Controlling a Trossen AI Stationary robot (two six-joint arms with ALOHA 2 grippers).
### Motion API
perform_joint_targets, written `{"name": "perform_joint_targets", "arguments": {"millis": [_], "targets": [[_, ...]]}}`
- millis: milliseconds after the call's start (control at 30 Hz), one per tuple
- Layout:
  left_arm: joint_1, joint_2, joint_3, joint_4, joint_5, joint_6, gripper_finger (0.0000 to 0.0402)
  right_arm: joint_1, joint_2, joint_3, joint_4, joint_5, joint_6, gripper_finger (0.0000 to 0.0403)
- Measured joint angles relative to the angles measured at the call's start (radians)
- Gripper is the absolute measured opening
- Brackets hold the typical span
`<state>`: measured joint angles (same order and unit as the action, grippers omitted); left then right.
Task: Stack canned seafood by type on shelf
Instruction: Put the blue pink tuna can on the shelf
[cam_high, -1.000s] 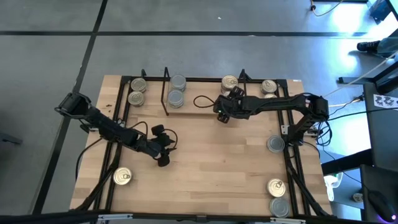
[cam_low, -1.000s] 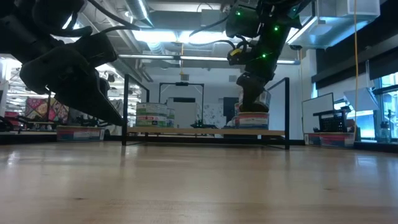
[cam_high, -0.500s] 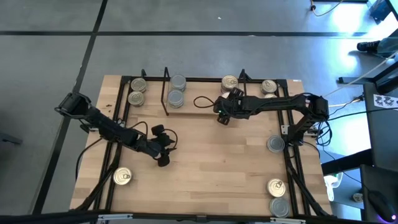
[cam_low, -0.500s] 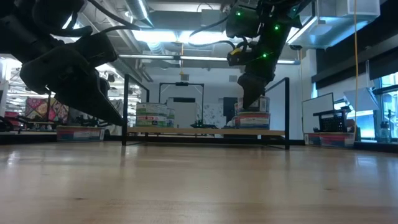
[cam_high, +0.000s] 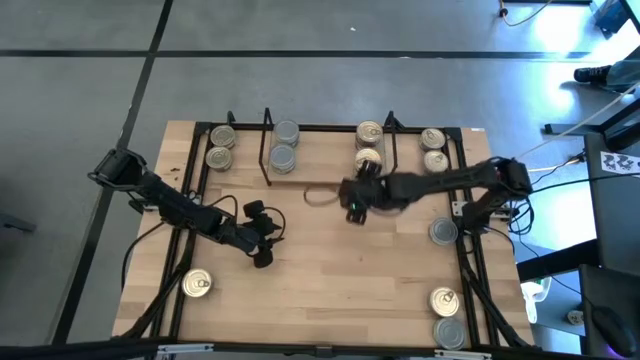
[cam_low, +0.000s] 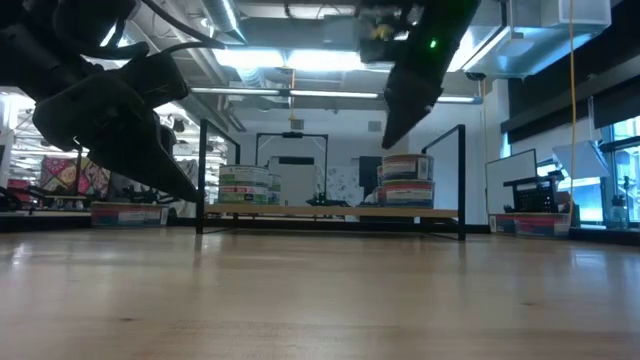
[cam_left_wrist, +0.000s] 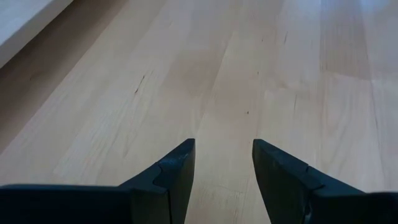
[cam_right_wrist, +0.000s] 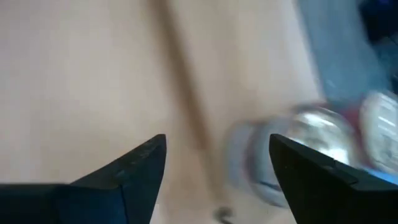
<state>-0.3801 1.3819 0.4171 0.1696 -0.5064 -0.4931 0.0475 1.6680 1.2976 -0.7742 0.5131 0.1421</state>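
Observation:
The shelf stands along the table's far edge, with canned seafood in stacks on its board: silver tins at the left, gold-lidded ones at the right; more gold-lidded tins stand on the table beyond both its ends. My right gripper hangs open and empty in front of the shelf, above the table; the low view shows it raised above the stack. My left gripper stays open and empty low over the table's left middle.
Loose tins lie on the tabletop: a silver one at the right, a gold one and a silver one near the right front corner, a gold one at the left front. The shelf's upright wire loops stand at its two ends.
My right gripper has drawn back from the gold tins right of the shelf's middle, moving toward the near edge and upward and turning somewhat, still open. The tins it was over stay stacked on the shelf. My left gripper has kept still.

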Motion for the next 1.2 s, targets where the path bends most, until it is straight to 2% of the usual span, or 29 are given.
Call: {"name": "perform_joint_targets", "arguments": {"millis": [200,333,567,667,733,833,967,1067,1200], "targets": [[0.0,0.0,0.0,0.033,0.0,0.036,0.0159,0.178,0.0,-0.125,0.283,-0.046,0.016,0.0282],[0.001,0.0,0.0,0.096,0.0,0.119,0.0159,0.282,0.0,-0.237,0.523,-0.067,0.035,0.0282],[0.029,0.0,0.0,0.294,0.0,0.29,0.0159,0.415,0.01,-0.426,0.998,-0.061,0.122,0.0282],[0.036,0.0,0.014,0.337,0.02,0.4,0.0159,0.455,0.034,-0.469,1.117,-0.051,0.145,0.0282],[0.035,0.0,0.04,0.327,0.025,0.455,0.0163,0.475,0.056,-0.477,1.129,-0.024,0.166,0.0282],[0.035,0.0,0.116,0.209,0.027,0.492,0.0188,0.493,0.096,-0.477,1.128,0.02,0.185,0.0282],[0.026,0.0,0.273,-0.129,0.052,0.481,0.0236,0.497,0.146,-0.477,1.135,0.047,0.205,0.0282],[-0.011,0.0,0.391,-0.39,0.083,0.413,0.026,0.496,0.178,-0.477,1.149,0.049,0.213,0.0282],[-0.084,0.0,0.498,-0.655,0.106,0.278,0.0269,0.495,0.206,-0.477,1.171,0.069,0.209,0.0282]]}}
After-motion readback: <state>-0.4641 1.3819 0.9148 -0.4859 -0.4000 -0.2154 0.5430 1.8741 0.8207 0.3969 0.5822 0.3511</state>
